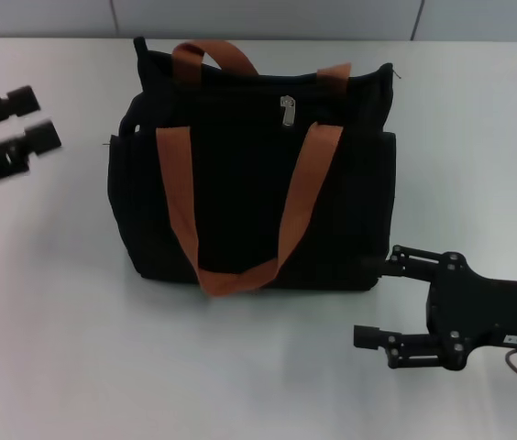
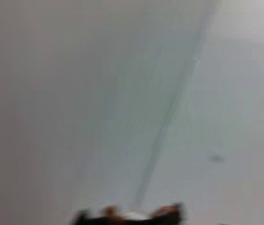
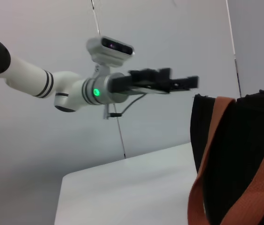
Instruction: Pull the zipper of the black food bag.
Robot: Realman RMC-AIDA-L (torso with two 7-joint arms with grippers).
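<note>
Starting nearest you, the right gripper (image 1: 378, 298) sits low by the near right corner of the black food bag (image 1: 249, 174), jaws spread wide and empty, one fingertip just beside the fabric. The bag stands upright on the white table (image 1: 57, 348), orange straps looping toward you. Farther back, the zipper (image 1: 287, 112) rests on the zip line along the far edge, running left to right. The left gripper (image 1: 46, 119) is in motion well off to the bag's left, also open. Your right arm looks nearer the tab.

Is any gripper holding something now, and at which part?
Nothing is held. Left gripper and right gripper are both open, apart from the bag.
</note>
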